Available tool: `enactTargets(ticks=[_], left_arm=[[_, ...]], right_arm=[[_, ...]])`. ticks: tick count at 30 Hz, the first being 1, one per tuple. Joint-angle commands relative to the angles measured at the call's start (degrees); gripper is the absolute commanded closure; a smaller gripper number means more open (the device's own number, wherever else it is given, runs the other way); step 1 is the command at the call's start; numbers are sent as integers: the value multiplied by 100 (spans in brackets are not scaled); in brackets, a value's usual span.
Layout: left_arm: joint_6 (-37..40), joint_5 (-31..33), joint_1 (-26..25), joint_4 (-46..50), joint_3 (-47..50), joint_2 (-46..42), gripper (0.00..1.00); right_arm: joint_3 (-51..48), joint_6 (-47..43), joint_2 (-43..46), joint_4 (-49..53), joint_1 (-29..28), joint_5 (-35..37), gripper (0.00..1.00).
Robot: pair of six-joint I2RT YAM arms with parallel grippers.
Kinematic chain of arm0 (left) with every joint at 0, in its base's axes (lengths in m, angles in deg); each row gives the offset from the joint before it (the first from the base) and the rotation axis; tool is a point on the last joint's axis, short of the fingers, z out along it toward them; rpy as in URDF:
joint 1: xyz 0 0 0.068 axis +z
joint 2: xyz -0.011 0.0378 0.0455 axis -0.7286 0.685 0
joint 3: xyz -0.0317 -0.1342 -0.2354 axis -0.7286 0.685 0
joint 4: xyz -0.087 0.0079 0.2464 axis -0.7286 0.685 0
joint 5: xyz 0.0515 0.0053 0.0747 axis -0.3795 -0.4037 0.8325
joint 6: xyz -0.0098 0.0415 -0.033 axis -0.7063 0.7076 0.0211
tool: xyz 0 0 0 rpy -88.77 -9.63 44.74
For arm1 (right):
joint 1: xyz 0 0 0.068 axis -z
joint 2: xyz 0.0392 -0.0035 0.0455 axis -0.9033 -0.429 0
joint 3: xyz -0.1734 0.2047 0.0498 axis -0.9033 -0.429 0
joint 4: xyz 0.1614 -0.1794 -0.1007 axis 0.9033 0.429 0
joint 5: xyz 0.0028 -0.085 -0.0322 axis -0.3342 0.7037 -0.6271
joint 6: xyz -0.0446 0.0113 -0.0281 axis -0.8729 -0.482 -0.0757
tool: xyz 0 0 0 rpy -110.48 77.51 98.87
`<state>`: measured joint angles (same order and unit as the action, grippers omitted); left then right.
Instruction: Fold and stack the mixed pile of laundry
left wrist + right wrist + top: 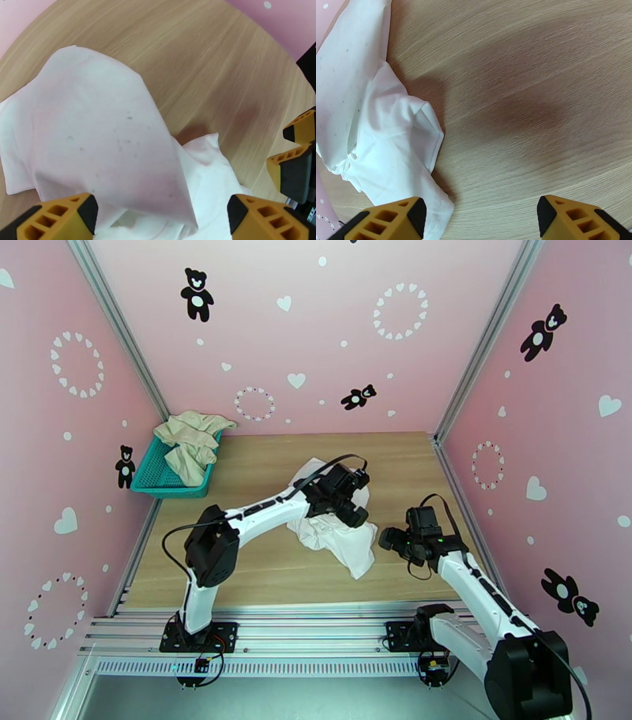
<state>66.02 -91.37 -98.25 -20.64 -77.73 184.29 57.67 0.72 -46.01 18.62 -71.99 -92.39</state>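
The white T-shirt (341, 538) lies crumpled at the middle of the wooden table (261, 571). My left gripper (352, 511) hovers just above its upper part, open wide, with white T-shirt fabric (102, 130) spread below and between its yellow fingers (59, 215). My right gripper (390, 538) stands just right of the shirt, open, over bare wood; the T-shirt's folded edge (383, 130) reaches under and just past its left finger (391, 221). The cream-beige garment (189, 442) is heaped in the teal basket (155, 475) at the back left.
Pink walls with an aluminium frame enclose the table on three sides. The right gripper's yellow fingers (294, 162) show at the right edge of the left wrist view. Bare wood (537, 110) stretches right of the shirt.
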Motion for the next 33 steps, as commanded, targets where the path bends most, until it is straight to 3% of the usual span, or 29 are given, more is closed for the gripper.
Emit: enactTargets(ticks=[1,3,6,9,11,13,14,16,18,20,22,29,33], left_arm=[[159,226,42,676,-575,468,19],[115,210,42,654,-665,619,33],[83,328,42,585,-644,631,68],[-11,355,92,304,-326,325,91],[-151,313,183,-57,55,21,100],[-349,233,323,-381,394,-258,100],[-465,171,412,-507,528,-387,100],[-665,23,580,-754,766,-639,100],[-773,-357,796,-1103,847,-877,100],[-818,-726,1044,-1176,414,-985,100],[-783,-916,1253,-1230,-268,-1014,100],[-552,-725,1760,-1533,-2987,-1038,100],[-204,-425,1913,-1572,-3557,-1361,100]], right_arm=[[-248,229,52,-365,20,-286,29],[-398,413,-92,-738,18,-550,34],[-462,502,-411,-1273,-114,-971,37],[-263,375,-803,-1375,-481,-1014,27],[-248,402,-1083,-1644,-672,-1119,22],[-238,502,-1377,-1902,-849,-1128,23],[-218,515,-1552,-2034,-912,-1132,28],[-116,471,-1844,-2156,-948,-1082,44],[165,209,-1945,-1895,-935,-622,68],[653,-142,-1880,-1527,-802,-174,84],[1343,-473,-1861,-1292,-459,-238,98],[5565,-1444,-2269,109,392,207,100],[7107,-1675,-2310,366,521,194,100]])
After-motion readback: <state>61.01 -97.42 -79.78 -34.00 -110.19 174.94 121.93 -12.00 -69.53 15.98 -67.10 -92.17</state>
